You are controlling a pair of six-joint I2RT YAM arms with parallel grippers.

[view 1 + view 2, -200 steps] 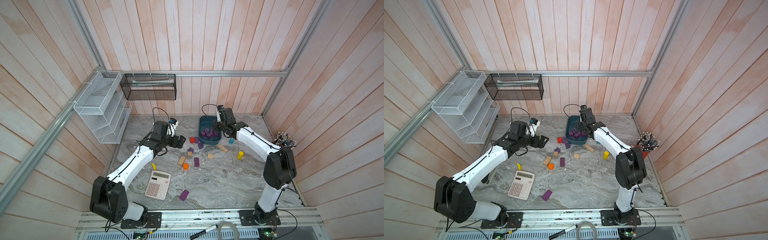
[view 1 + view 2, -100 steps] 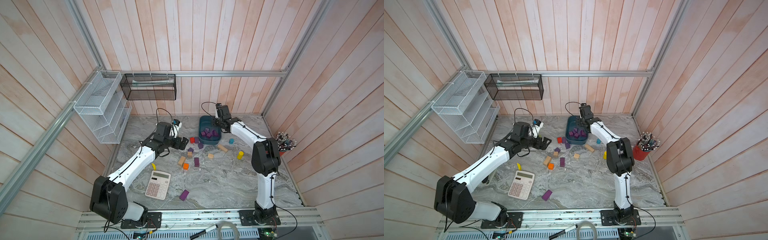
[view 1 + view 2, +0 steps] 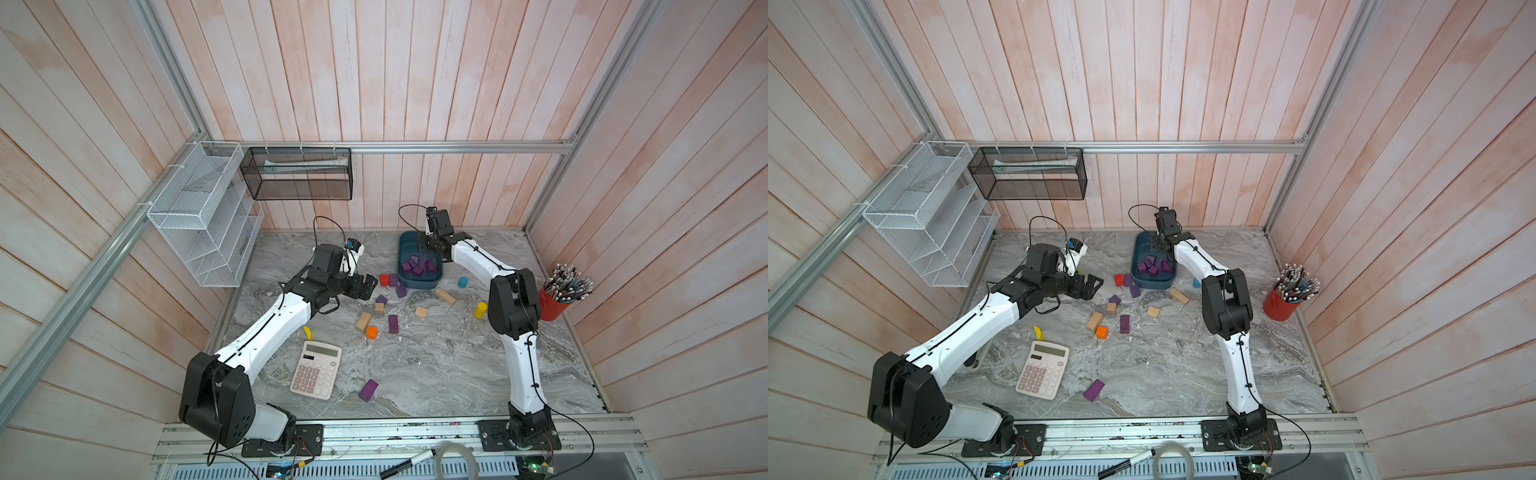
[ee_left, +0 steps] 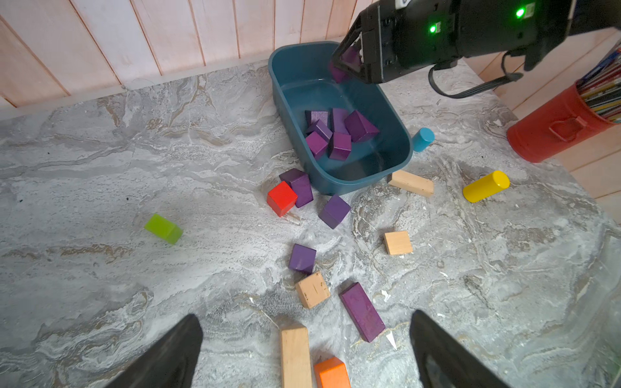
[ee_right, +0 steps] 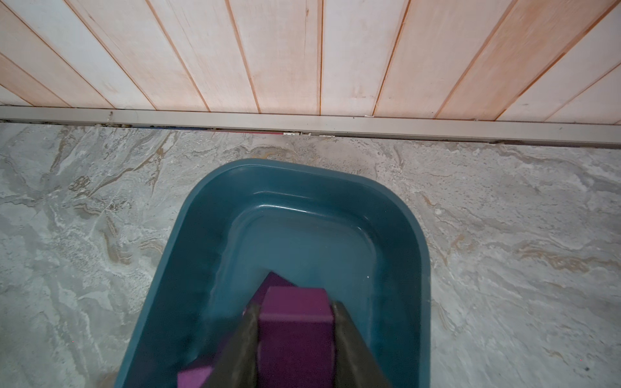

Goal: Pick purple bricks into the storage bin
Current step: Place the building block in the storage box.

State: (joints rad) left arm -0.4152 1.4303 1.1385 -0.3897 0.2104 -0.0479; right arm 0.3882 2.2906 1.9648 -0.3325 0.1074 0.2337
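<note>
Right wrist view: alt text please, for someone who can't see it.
The right gripper is shut on a purple brick, held over the dark teal storage bin. Other purple bricks lie in the bin below it. The bin sits on a grey marbled tabletop near a pale wood-panelled wall.

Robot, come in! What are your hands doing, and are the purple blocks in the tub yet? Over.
Right end effector shut on purple brick, over storage bin. Left end effector open, empty. Five purple bricks on table; red block touches one.

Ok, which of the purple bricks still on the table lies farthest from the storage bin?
The purple brick lying alone beside the calculator, near the table's front edge. The other loose purple ones cluster close to the storage bin.
</note>
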